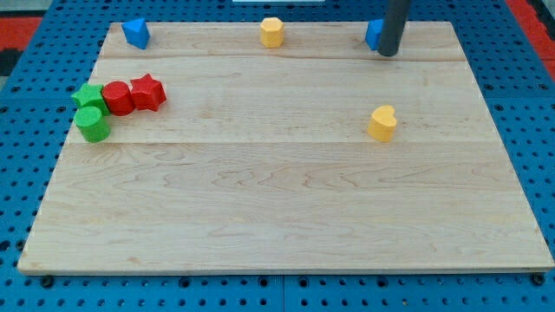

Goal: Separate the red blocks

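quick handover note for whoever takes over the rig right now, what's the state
My tip is at the view's top right, against the partly hidden blue block, far from the reds.
The red cylinder and red star sit touching at the view's left, with the green star and green cylinder right beside them.
Done: nothing visible yet.
Left: cross to the left and push the two reds apart, probably without dragging the greens.

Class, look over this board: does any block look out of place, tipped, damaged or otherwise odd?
Nothing is damaged or tipped. The red cylinder and red star touch, crowded against two green blocks at the view's left. My tip is far away, beside a blue block.
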